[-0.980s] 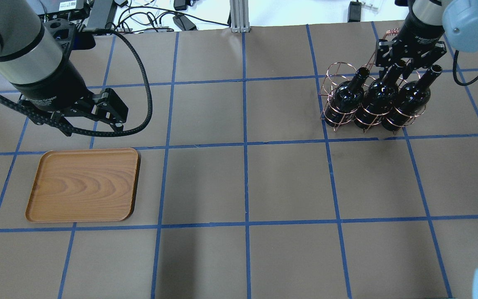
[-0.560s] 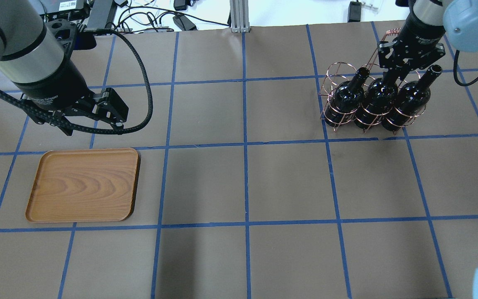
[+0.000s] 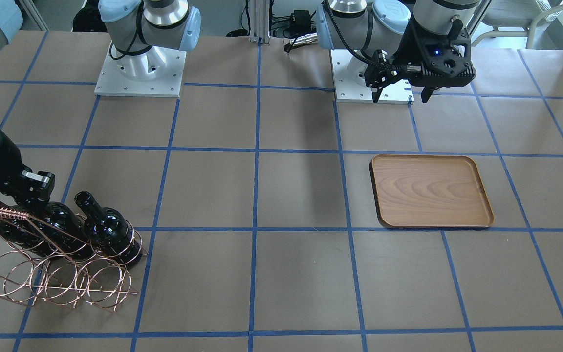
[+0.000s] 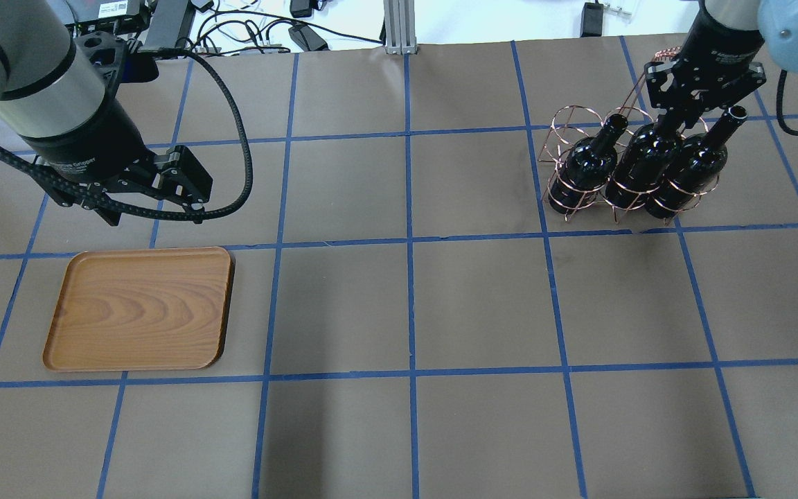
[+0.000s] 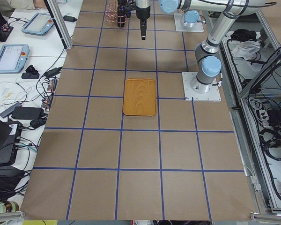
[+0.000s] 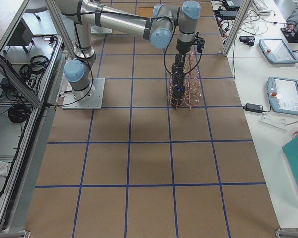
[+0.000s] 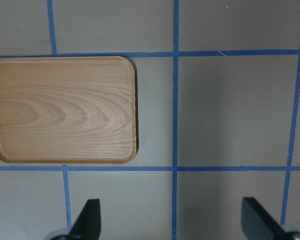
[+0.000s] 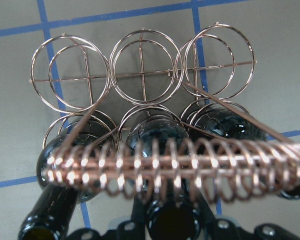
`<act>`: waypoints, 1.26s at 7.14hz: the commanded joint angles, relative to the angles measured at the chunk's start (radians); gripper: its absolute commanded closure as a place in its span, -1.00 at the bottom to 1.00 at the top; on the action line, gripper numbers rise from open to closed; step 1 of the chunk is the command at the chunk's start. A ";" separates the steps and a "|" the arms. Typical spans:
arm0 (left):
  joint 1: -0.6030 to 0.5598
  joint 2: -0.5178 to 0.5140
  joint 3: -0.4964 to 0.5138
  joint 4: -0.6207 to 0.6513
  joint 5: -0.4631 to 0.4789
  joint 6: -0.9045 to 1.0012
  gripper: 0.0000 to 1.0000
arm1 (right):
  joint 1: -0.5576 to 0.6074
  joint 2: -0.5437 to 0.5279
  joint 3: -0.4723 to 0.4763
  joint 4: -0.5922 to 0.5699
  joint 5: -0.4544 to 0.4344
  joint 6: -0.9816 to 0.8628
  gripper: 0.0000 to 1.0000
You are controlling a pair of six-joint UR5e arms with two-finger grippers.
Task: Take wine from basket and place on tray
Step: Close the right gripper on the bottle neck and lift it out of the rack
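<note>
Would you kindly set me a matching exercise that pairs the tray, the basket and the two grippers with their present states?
Things:
1. tray
2. basket
3. left gripper
4. right gripper

States:
A. closed around the neck of the middle wine bottle
B. rose-gold wire loops with a coiled handle
C. open, above the table, off the tray
D. bare, lying flat

Pairs: 1-D, 2-B, 3-C, 4-A
</note>
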State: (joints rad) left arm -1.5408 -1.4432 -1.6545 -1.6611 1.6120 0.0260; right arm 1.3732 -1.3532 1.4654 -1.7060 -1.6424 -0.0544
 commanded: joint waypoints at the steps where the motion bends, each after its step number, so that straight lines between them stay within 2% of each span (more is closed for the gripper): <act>1: 0.002 0.003 0.001 0.000 0.000 0.000 -1.00 | 0.003 -0.053 -0.097 0.112 0.006 0.001 1.00; 3: 0.002 0.003 0.001 0.000 0.000 0.000 -1.00 | 0.015 -0.195 -0.119 0.231 0.012 0.001 1.00; 5: 0.002 0.003 0.001 0.000 -0.001 0.000 -1.00 | 0.102 -0.294 -0.117 0.337 0.033 0.057 1.00; 6: 0.004 0.003 0.001 0.001 0.000 0.002 -1.00 | 0.186 -0.313 -0.109 0.359 0.070 0.206 1.00; 8: 0.019 0.004 0.010 0.003 0.000 0.008 -1.00 | 0.411 -0.279 -0.068 0.342 0.079 0.499 1.00; 9: 0.048 0.004 0.016 0.012 0.000 0.041 -1.00 | 0.522 -0.226 -0.053 0.268 0.085 0.659 1.00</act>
State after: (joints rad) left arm -1.5187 -1.4391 -1.6456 -1.6562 1.6121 0.0397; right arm 1.7548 -1.6288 1.3890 -1.3774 -1.5653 0.4062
